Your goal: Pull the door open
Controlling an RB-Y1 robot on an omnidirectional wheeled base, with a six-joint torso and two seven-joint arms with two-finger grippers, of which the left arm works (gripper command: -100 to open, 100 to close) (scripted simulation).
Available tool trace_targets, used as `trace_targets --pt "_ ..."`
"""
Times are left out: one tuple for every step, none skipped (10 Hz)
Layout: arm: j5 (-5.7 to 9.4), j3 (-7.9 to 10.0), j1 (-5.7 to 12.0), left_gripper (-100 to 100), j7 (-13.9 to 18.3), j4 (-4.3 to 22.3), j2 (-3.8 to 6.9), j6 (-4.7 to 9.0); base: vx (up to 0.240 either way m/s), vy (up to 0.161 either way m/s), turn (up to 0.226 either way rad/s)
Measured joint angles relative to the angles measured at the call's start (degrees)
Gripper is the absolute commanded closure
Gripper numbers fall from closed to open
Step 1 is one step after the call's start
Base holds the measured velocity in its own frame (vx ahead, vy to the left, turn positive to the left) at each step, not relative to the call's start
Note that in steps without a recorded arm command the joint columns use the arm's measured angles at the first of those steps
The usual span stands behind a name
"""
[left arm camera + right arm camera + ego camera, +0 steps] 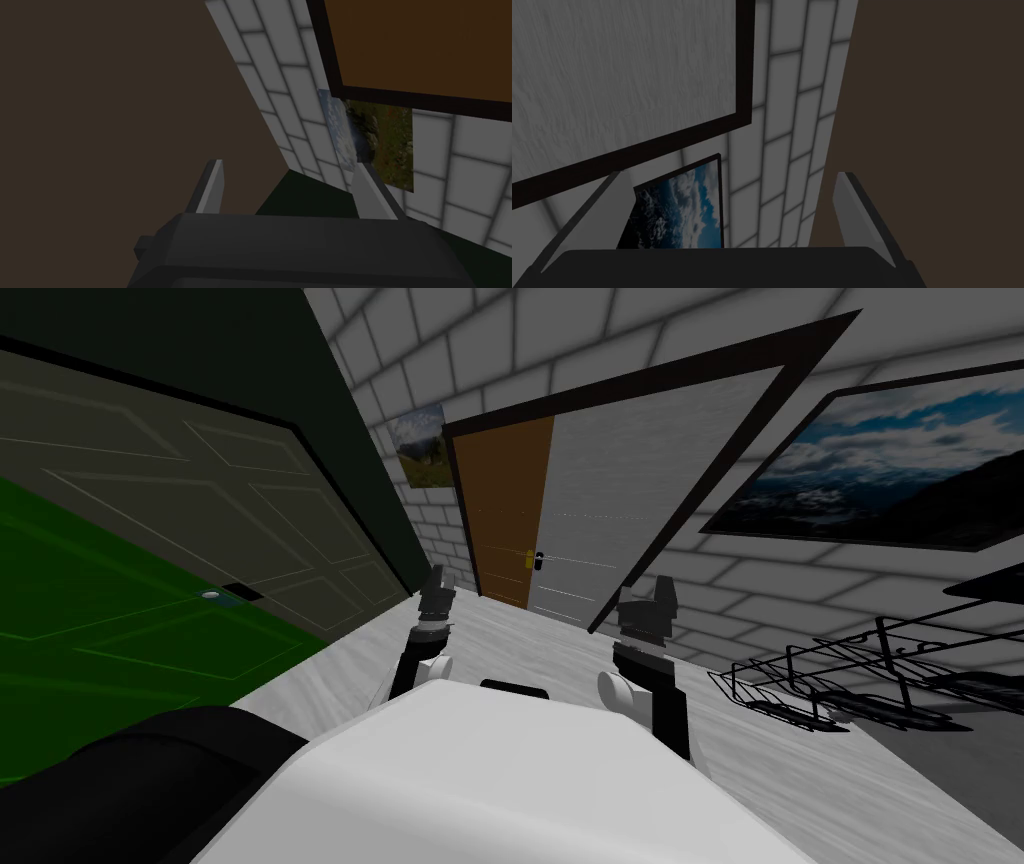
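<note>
Approach step, judging by the gap: left gripper (pixel 437 585) & right gripper (pixel 650 600), low centre, both spread, empty, well apart from flat brown door (pixel 505 508) mid-frame. Next: get closer, reach small yellow-black handle (pixel 531 556).

A strip of pale floor (pixel 520 633) runs bare from the 2 grippers to the brown door (pixel 505 503) at the corridor's end. The left gripper (pixel 438 580) and right gripper (pixel 650 590) hang well short of it, fingers apart with nothing between them. A dark panelled door (pixel 200 508) crowds the left side. A black wire rack (pixel 850 683) juts out near the right arm. A pale grey panel (pixel 640 478) in a dark frame stands just beside the brown door.
</note>
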State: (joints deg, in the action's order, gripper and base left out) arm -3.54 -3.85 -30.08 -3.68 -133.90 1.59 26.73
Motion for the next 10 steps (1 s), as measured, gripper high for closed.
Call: trace_targets --pt "0.12 -0.01 0.40 -100 0.15 1.03 0.28 0.01 0.160 -0.045 -0.078" --pt "0.26 -0.10 0.75 -100 0.38 2.15 0.60 -0.03 0.208 -0.059 -0.061" --pt "0.47 0.08 1.82 -100 0.66 3.71 0.96 -0.35 0.160 -0.029 -0.037" --pt "0.78 0.39 2.32 -100 1.08 4.56 1.46 -0.72 0.122 0.011 -0.037" --pt "0.98 0.52 2.73 -100 1.39 5.60 1.77 -0.75 0.112 0.008 -0.052" --pt "1.10 0.55 3.21 -100 1.57 6.74 1.98 -0.66 0.127 -0.016 -0.081" --pt "1.11 0.19 3.71 -100 1.64 8.27 2.09 -0.64 0.122 -0.030 -0.064" --pt "1.42 0.47 4.48 -100 2.01 9.55 2.61 -0.94 0.109 -0.029 -0.057" --pt "1.68 0.70 5.16 -100 2.40 10.78 3.00 -1.19 0.090 -0.033 -0.059" --pt "1.87 0.80 5.89 -100 2.68 12.10 3.30 -1.38 0.103 -0.020 -0.057"
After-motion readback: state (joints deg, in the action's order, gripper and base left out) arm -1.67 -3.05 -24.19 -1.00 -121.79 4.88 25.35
